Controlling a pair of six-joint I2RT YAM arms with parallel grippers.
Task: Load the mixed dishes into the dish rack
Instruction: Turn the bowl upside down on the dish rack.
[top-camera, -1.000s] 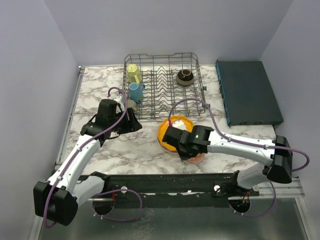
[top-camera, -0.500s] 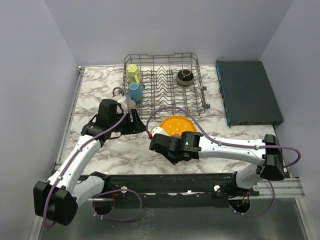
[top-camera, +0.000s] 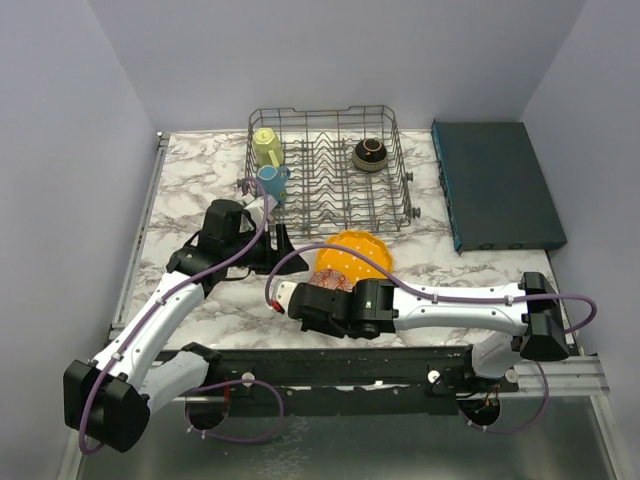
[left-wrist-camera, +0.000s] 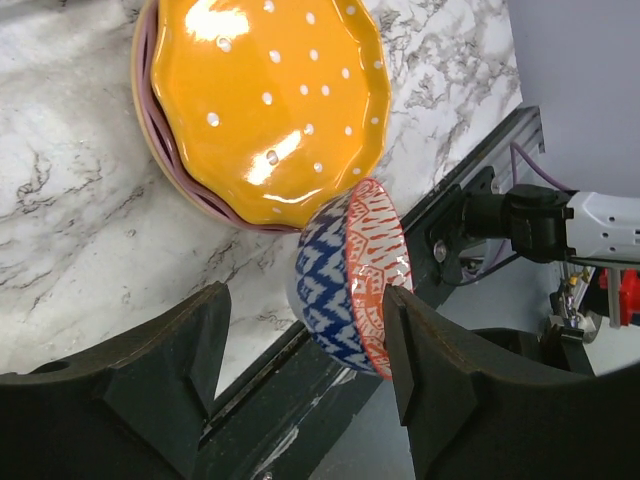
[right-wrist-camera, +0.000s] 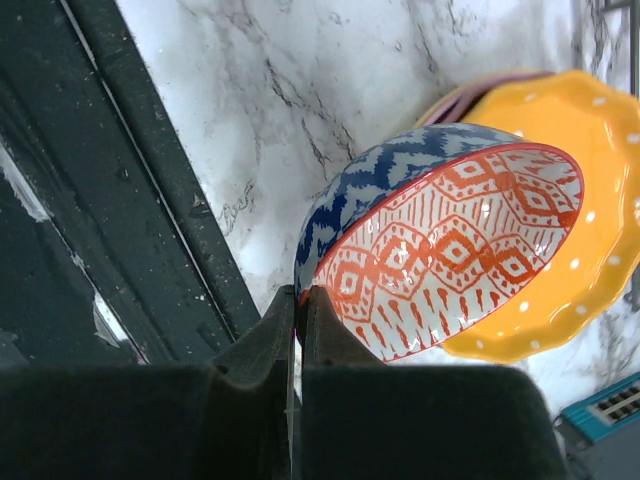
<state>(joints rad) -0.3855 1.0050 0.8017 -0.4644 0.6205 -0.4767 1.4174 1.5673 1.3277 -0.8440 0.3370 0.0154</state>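
My right gripper is shut on the rim of a small bowl, blue-white outside and red-patterned inside, and holds it tilted above the table's front part. In the top view the gripper and bowl sit just in front of the orange dotted plate. That plate lies on a pink plate. My left gripper is open and empty, its jaws wide, with the bowl beyond them; it shows left of the plates. The dish rack holds a yellow mug, a blue mug and a dark brown bowl.
A flat dark teal box lies right of the rack. The black front rail runs along the table's near edge, in front of the held bowl. Marble table top lies left of the rack.
My right gripper has carried the bowl left. My left gripper has moved right, toward the plates.
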